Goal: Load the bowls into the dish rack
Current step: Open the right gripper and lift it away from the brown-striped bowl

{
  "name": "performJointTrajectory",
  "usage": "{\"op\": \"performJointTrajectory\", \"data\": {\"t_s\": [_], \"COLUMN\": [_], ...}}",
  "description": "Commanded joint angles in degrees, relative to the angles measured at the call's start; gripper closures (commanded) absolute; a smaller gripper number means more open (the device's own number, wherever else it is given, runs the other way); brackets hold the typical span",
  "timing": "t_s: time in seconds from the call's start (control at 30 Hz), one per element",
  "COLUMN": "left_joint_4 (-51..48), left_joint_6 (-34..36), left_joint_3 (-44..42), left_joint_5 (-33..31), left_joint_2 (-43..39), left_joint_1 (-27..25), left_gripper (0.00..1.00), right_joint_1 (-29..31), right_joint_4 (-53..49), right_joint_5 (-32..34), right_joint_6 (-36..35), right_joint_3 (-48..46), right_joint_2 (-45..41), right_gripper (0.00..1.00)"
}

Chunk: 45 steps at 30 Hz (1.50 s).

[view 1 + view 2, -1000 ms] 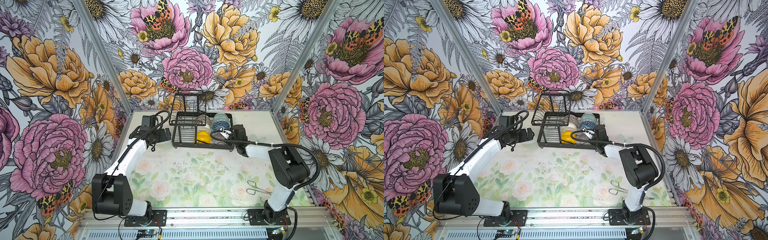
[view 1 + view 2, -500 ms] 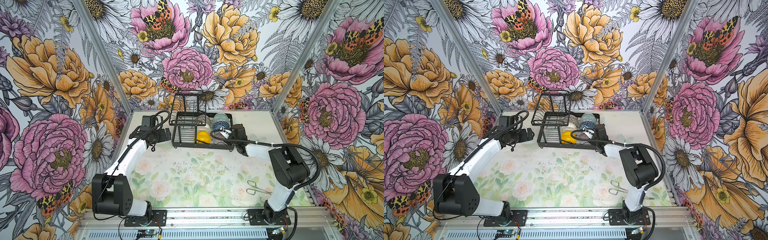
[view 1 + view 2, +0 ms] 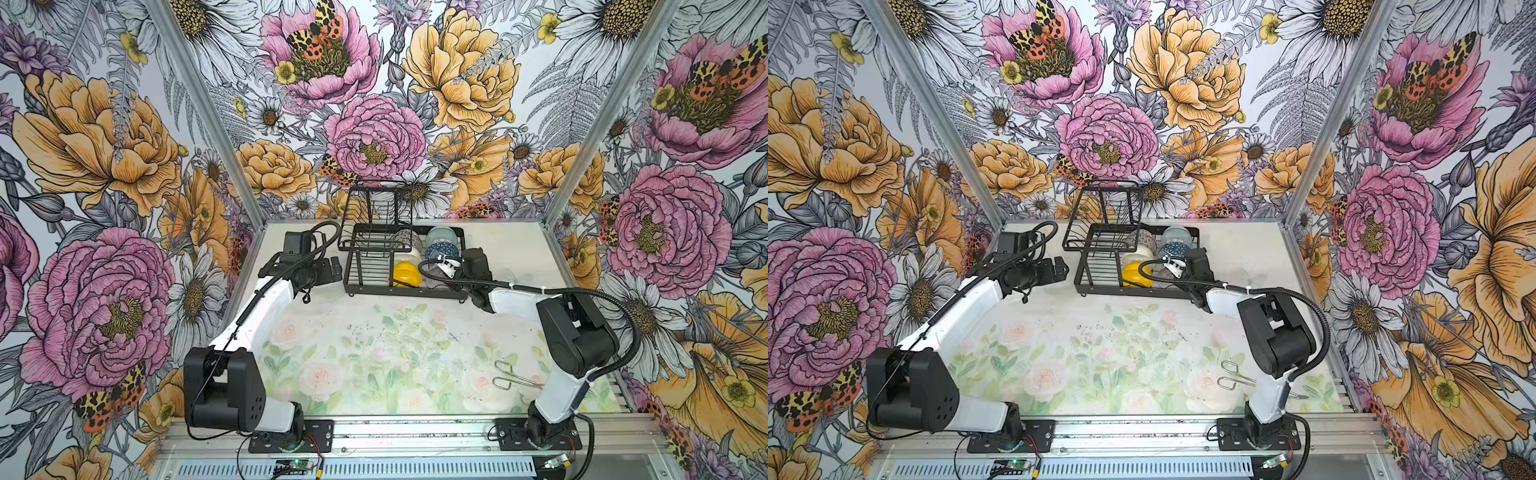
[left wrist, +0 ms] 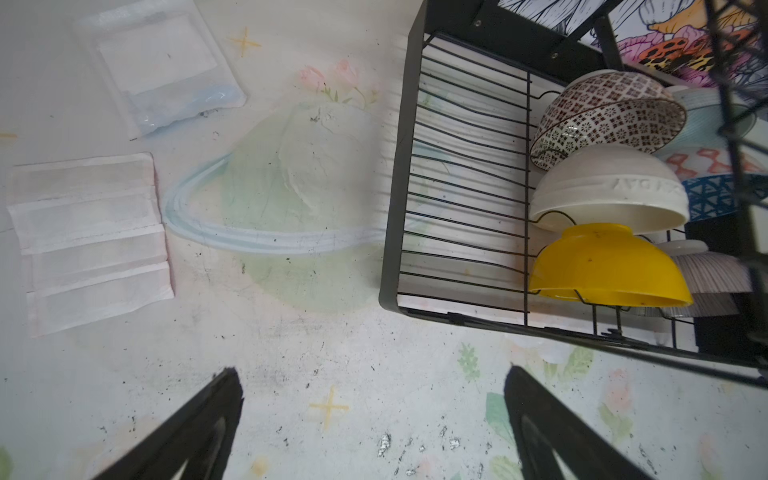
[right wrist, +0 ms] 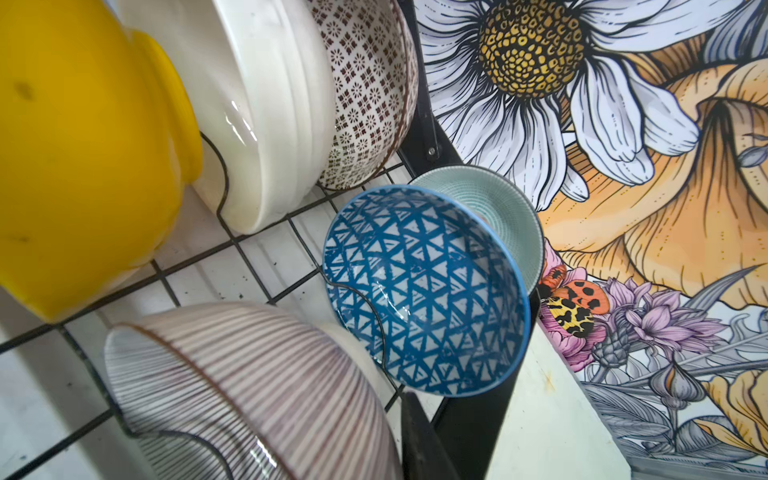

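The black wire dish rack (image 3: pixel 407 291) (image 3: pixel 1100 286) stands at the back of the table. On edge in its slots stand a yellow bowl (image 3: pixel 402 274) (image 4: pixel 606 266), a cream bowl (image 4: pixel 602 195), a mosaic bowl (image 4: pixel 606 112), a blue triangle bowl (image 5: pixel 424 291) and a teal bowl (image 5: pixel 498 208). A mauve striped bowl (image 5: pixel 249 374) leans at the rack's front right. My right gripper (image 3: pixel 451 266) is over that bowl, with one finger (image 5: pixel 424 440) close beside its wall and the other hidden. Left of the rack, my left gripper (image 4: pixel 370 415) (image 3: pixel 328 270) hangs open and holds nothing.
Metal wire tongs (image 3: pixel 515 376) (image 3: pixel 1237 376) lie near the table's front right, by the right arm's base. The rack's raised basket tier (image 3: pixel 376 220) rises at its back left. Flat white packets (image 4: pixel 91 237) lie on the table left of the rack.
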Motion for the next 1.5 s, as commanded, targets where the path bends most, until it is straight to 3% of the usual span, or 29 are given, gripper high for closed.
{"op": "performJointTrajectory", "data": {"t_s": [0.0,0.4,0.57,0.73,0.83,1.47], "left_joint_4": [2.06,2.28,2.33,2.41,2.44,2.49], "left_joint_6": [-0.64,-0.65,-0.52,-0.57,-0.55,-0.51], "left_joint_3": [-0.92,-0.76,-0.76,-0.90,-1.00,-1.26], "left_joint_5": [1.41,1.84,1.95,1.91,1.82,1.65], "left_joint_2": [-0.85,-0.59,-0.46,-0.50,-0.57,-0.93], "left_joint_1": [0.62,0.57,0.58,0.57,0.60,0.62], "left_gripper": [0.01,0.01,0.01,0.01,0.01,0.01], "right_joint_1": [0.70,0.96,1.05,1.08,0.96,0.96], "right_joint_4": [-0.34,-1.26,-2.04,-2.40,-2.58,-5.12], "right_joint_5": [-1.96,-1.48,-1.50,-1.34,-1.05,-1.12], "right_joint_6": [0.96,0.71,0.63,0.70,0.83,1.25], "right_joint_3": [1.81,2.24,2.30,1.95,1.58,-0.42], "right_joint_2": [-1.38,-1.10,-1.61,-2.55,-3.03,-7.33], "right_gripper": [0.76,0.68,0.53,0.25,0.17,0.11]}}
